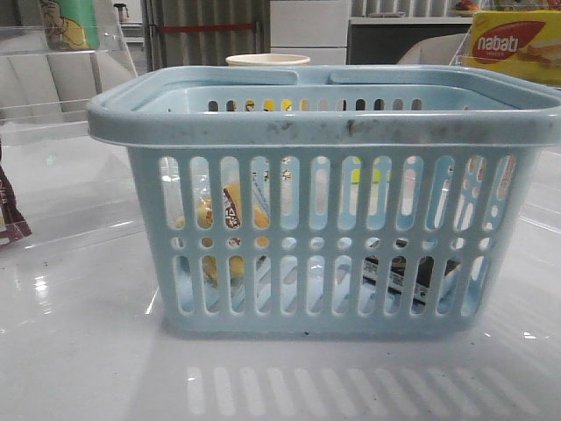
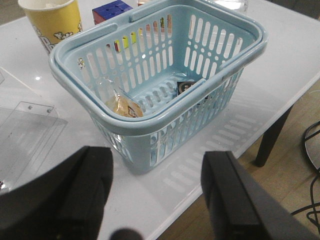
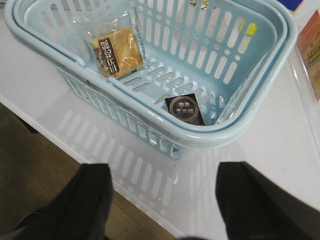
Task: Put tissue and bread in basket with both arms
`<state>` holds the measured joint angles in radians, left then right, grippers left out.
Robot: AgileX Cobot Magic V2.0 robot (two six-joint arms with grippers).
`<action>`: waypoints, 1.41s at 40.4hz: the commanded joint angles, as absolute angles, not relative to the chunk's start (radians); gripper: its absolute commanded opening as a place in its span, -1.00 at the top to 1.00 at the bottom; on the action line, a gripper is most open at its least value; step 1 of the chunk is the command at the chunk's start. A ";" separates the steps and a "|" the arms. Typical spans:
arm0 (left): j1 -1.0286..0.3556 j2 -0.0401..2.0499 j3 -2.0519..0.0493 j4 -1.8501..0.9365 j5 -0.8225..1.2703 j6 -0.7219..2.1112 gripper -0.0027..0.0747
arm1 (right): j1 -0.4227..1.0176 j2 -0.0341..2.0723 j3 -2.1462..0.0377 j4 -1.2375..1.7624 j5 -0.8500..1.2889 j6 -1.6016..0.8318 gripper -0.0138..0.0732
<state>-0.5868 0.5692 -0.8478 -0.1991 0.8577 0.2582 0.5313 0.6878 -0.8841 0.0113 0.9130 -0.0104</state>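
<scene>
Both of my grippers are wide open and hold nothing. My left gripper [image 2: 157, 200] hangs above the white table [image 2: 280, 65], just in front of the blue basket [image 2: 210, 75], and its two dark fingers [image 2: 85, 185] stand far apart with bare table between them. My right gripper [image 3: 162, 202] hangs over the table edge on the other side of the basket [image 3: 240, 125], fingers [image 3: 255, 200] spread the same way. The bread [image 3: 119, 51] lies inside the basket, past my right fingers, leaning against one end wall with its brown label facing up. The tissue [image 3: 185, 109] lies flat on the basket floor, nearer to my right gripper than the bread, close to the near wall. From the front I see the bread [image 1: 230, 215] and the tissue [image 1: 394, 276] through the slots of the basket [image 1: 333, 132]. Beyond the basket from my left gripper stand a yellow cup [image 2: 52, 22] and a colored cube [image 2: 111, 11]. A yellow and red box [image 1: 517, 44] sits far behind.
</scene>
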 commanded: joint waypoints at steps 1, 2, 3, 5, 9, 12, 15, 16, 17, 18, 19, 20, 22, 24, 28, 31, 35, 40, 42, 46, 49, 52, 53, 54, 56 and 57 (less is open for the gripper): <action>-0.594 0.578 -0.874 -0.213 0.774 0.260 -0.18 | 0.531 0.686 -0.910 -0.006 0.855 -0.012 -0.21; -0.594 0.578 -0.874 -0.213 0.774 0.260 -0.15 | 0.531 0.686 -0.910 -0.006 0.855 -0.012 -0.14; -0.594 0.578 -0.874 -0.213 0.774 0.260 -0.10 | 0.531 0.686 -0.910 -0.006 0.855 -0.012 -0.08; -0.594 0.578 -0.874 -0.213 0.774 0.260 0.00 | 0.531 0.686 -0.910 -0.006 0.855 -0.012 0.04; -0.594 0.578 -0.874 -0.213 0.774 0.260 0.21 | 0.531 0.686 -0.910 -0.006 0.855 -0.012 0.22; -0.594 0.578 -0.874 -0.213 0.774 0.260 0.41 | 0.531 0.686 -0.910 -0.006 0.855 -0.012 0.31; -0.594 0.578 -0.874 -0.213 0.774 0.260 0.58 | 0.531 0.686 -0.910 -0.006 0.855 -0.012 0.38; -0.594 0.578 -0.874 -0.213 0.774 0.260 0.64 | 0.531 0.686 -0.910 -0.006 0.855 -0.012 0.41; -0.594 0.578 -0.874 -0.213 0.774 0.260 0.67 | 0.531 0.686 -0.910 -0.006 0.854 -0.012 0.43; -0.594 0.578 -0.874 -0.213 0.774 0.260 0.69 | 0.531 0.686 -0.910 -0.006 0.854 -0.012 0.45; -0.594 0.578 -0.874 -0.213 0.774 0.260 0.69 | 0.531 0.686 -0.910 -0.006 0.853 -0.012 0.48; -0.594 0.578 -0.874 -0.213 0.774 0.260 0.69 | 0.531 0.686 -0.910 -0.006 0.852 -0.012 0.52; -0.594 0.578 -0.874 -0.213 0.774 0.260 0.69 | 0.531 0.686 -0.910 -0.006 0.849 -0.012 0.56; -0.594 0.578 -0.874 -0.213 0.774 0.260 0.69 | 0.531 0.686 -0.910 -0.006 0.845 -0.012 0.56; -0.594 0.578 -0.874 -0.213 0.774 0.260 0.69 | 0.531 0.686 -0.910 -0.006 0.838 -0.012 0.56; -0.594 0.578 -0.874 -0.213 0.774 0.260 0.69 | 0.531 0.686 -0.910 -0.006 0.841 -0.012 0.56; -0.594 0.578 -0.874 -0.213 0.774 0.260 0.69 | 0.531 0.686 -0.910 -0.006 0.841 -0.012 0.56; -0.594 0.578 -0.874 -0.213 0.774 0.260 0.69 | 0.531 0.686 -0.910 -0.006 0.841 -0.012 0.56; -0.594 0.578 -0.874 -0.213 0.774 0.260 0.69 | 0.531 0.686 -0.910 -0.006 0.841 -0.012 0.56; -0.594 0.578 -0.874 -0.213 0.774 0.260 0.69 | 0.531 0.686 -0.910 -0.006 0.841 -0.012 0.56; -0.594 0.578 -0.874 -0.213 0.774 0.260 0.69 | 0.531 0.686 -0.910 -0.006 0.841 -0.012 0.56; -0.584 0.554 -0.861 -0.218 0.769 0.260 0.69 | 0.531 0.686 -0.910 -0.006 0.842 -0.012 0.56; -0.567 0.546 -0.856 -0.218 0.769 0.260 0.69 | 0.531 0.686 -0.910 -0.006 0.843 -0.012 0.56; -0.539 0.527 -0.850 -0.218 0.767 0.260 0.69 | 0.531 0.686 -0.910 -0.006 0.843 -0.012 0.56; -0.475 0.491 -0.832 -0.218 0.751 0.260 0.69 | 0.531 0.686 -0.910 -0.006 0.847 -0.012 0.56; -0.432 0.468 -0.811 -0.218 0.726 0.260 0.69 | 0.531 0.686 -0.910 -0.006 0.848 -0.012 0.56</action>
<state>-0.5086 0.5102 -0.8149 -0.2013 0.8463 0.2582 0.5313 0.6878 -0.8841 0.0079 0.9130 -0.0104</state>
